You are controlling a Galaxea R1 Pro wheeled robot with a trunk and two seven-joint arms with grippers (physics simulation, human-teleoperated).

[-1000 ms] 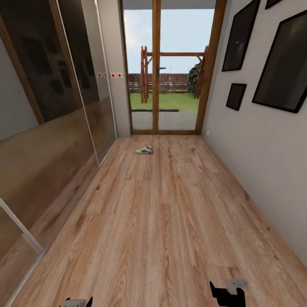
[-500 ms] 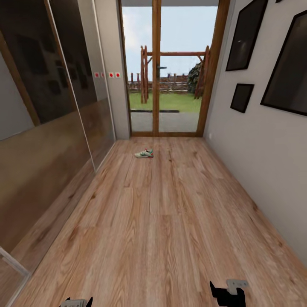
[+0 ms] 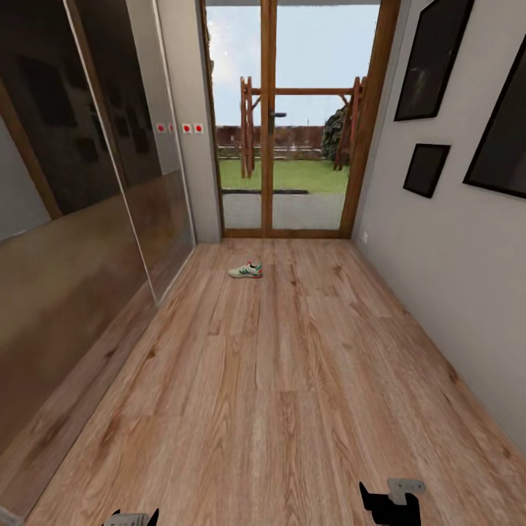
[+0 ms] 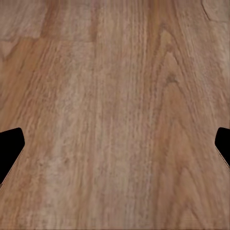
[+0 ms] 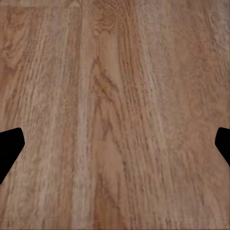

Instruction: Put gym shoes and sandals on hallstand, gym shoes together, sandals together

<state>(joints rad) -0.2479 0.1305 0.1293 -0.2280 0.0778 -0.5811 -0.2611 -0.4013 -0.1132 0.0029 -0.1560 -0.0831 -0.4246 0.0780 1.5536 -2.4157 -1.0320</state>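
Both claws spread wide and empty: left claw (image 4: 115, 143) and right claw (image 5: 115, 143) point down at bare wood-grain plank floor (image 3: 292, 409). One gym shoe (image 3: 246, 271) lies well ahead on the floor, near the glass door (image 3: 285, 146), left of centre. Probably light, with a soft upper over a stiffer rubber sole; best pinched across the heel collar or midfoot sidewalls. Mirrored wardrobe (image 3: 80, 183) along the left wall.

Light brown wood-grain corridor floor (image 3: 292, 380), knots and darker streaks all over. One gym shoe (image 3: 246, 271) far off: white, green stripes, red-orange at the heel. Orange-brown timber door frame (image 3: 269, 117), pale grey wall (image 3: 438, 248) on the right with black picture frames (image 3: 427, 169). Glossy dark brown panels (image 3: 66, 146) left. Black gripper fingertips (image 4: 9, 146).
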